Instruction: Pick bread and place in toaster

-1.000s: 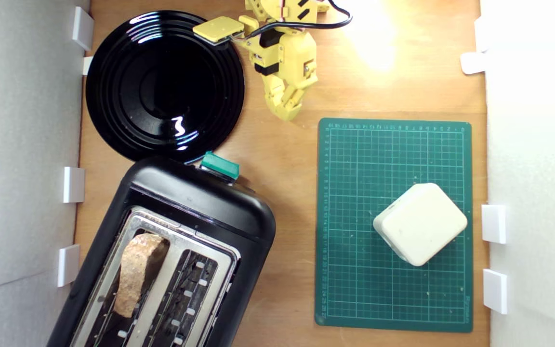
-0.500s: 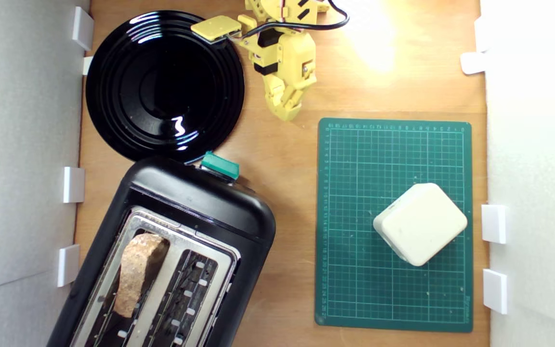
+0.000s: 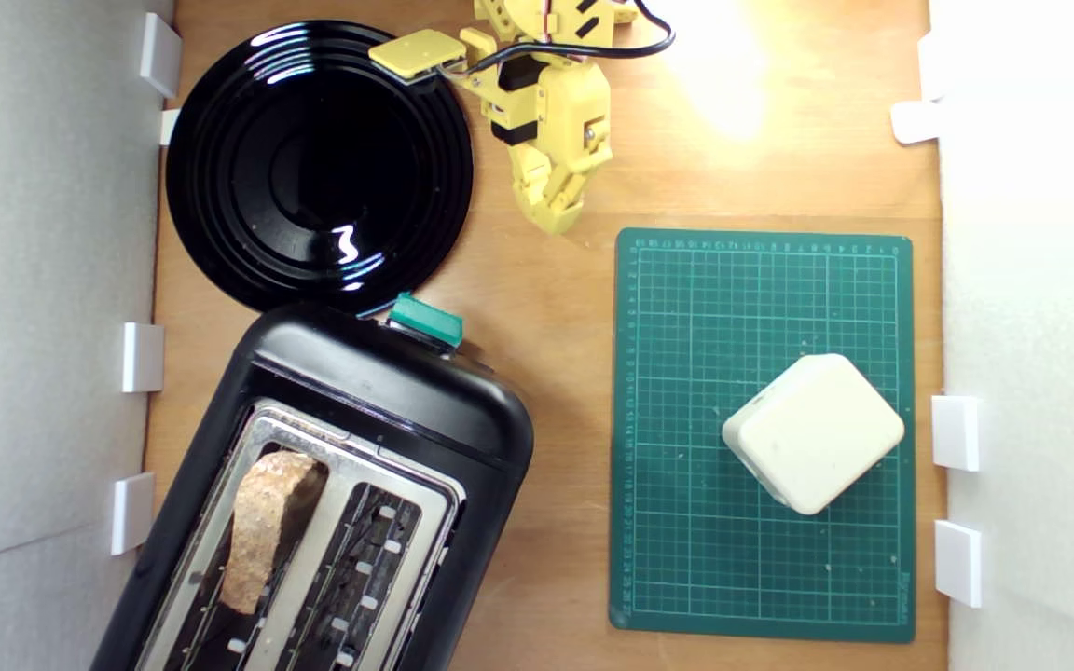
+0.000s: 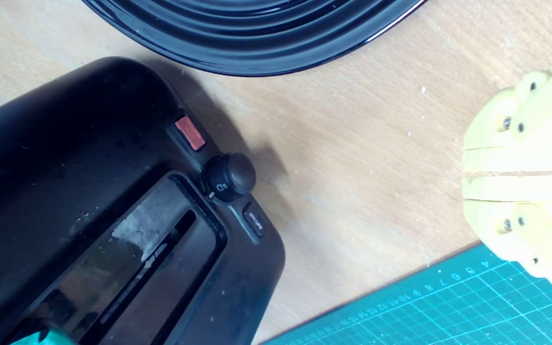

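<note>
Yellow and pressed together, the two fingers of my hand [image 4: 467, 173] meet with only a thin seam between them, holding nothing, above bare wood of the counter [image 3: 546, 308]. Just beside me in the exterior view lie the black plate [image 3: 220, 168] on that view's left and the green mat [image 3: 686, 308] on its right, a cream block [image 3: 814, 431] resting on the mat. Farther off stands the toaster [image 3: 388, 382], its green lever [image 3: 425, 320] toward the plate. The bread [image 3: 262, 527] stands in the slot on the exterior view's left, crust showing.
</note>
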